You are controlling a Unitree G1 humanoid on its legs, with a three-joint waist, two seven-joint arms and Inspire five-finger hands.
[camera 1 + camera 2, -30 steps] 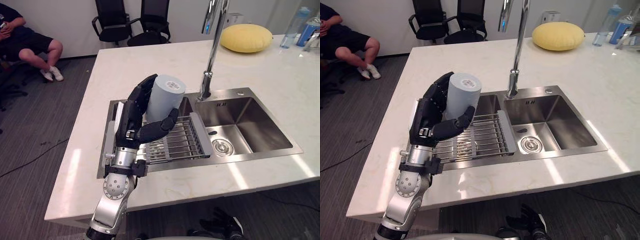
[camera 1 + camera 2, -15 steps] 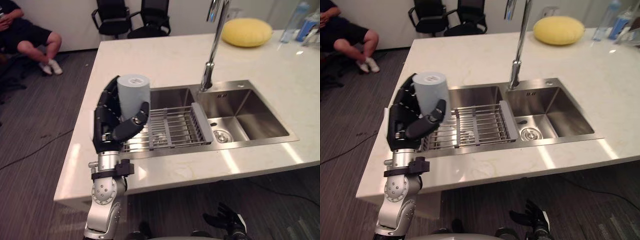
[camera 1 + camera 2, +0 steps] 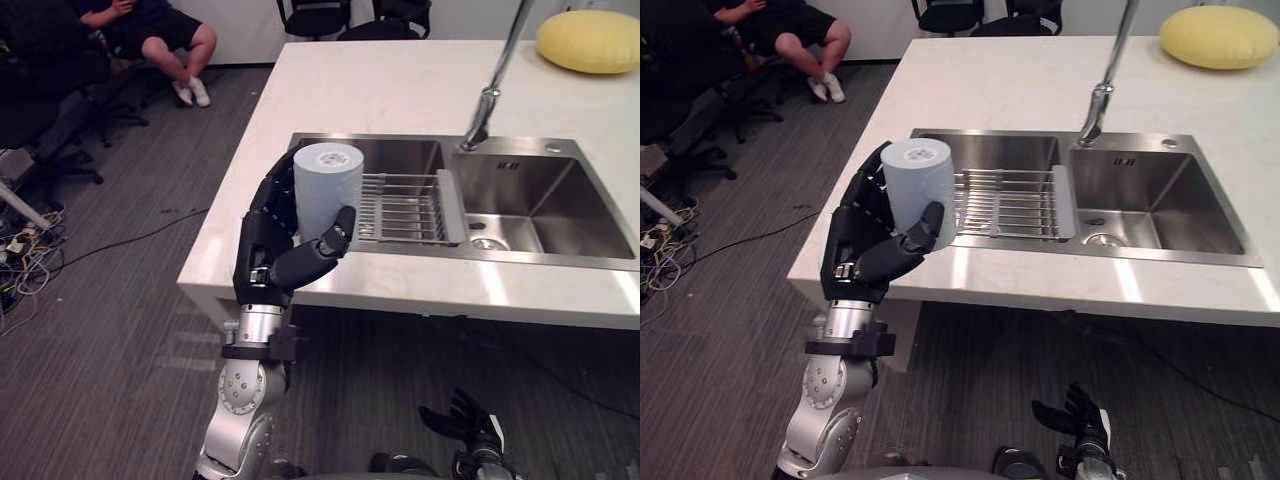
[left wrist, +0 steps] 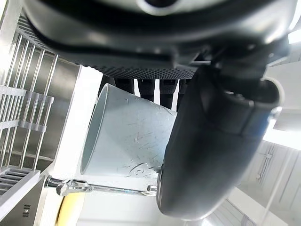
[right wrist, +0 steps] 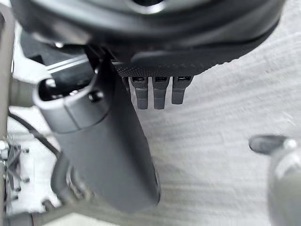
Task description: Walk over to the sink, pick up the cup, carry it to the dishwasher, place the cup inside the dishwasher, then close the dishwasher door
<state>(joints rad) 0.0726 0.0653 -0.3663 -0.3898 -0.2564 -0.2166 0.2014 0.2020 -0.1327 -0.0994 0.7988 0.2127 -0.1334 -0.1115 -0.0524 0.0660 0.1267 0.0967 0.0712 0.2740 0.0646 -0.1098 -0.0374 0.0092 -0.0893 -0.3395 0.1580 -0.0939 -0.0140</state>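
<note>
Getting from head views what wrist views are missing: holding cup (image 3: 328,190) up in left hand (image 3: 272,250), in front of near-left corner of desk (image 3: 400,85), w/ sink (image 3: 560,205), wire rack (image 3: 405,205) and tap (image 3: 487,95) off to its right, yellow cushion (image 3: 592,40) at desk's far end, seated person (image 3: 165,25) beyond. Also catching right hand (image 3: 1080,420) low down, over floor (image 3: 730,330).

Getting from L wrist view the grip up close: curling fingers (image 4: 143,87) round back of cup, pressing thumb (image 4: 211,141) across its front, clenching it between; also catching rack bars and tap behind. Getting from R wrist view: letting right-hand fingers (image 5: 154,94) hang straight and loose, grasping nothing, w/ carpet beyond.

Comparing w/ 1 s ago: seeing whole scene slid right and away, i.e. camera moving, so not counting that as things moving. Still, no longer carrying cup over rack; now carrying it clear of sink, out by desk's edge. Keeping same grip.

Looking at cup: pale blue-grey, plain, no handle, sitting about upright in hand, touching nothing else, showing lighter round top face w/ faint ring. Widening slightly toward far end in wrist view, w/ small raised marks near thumb. Not telling mouth from base.
</note>
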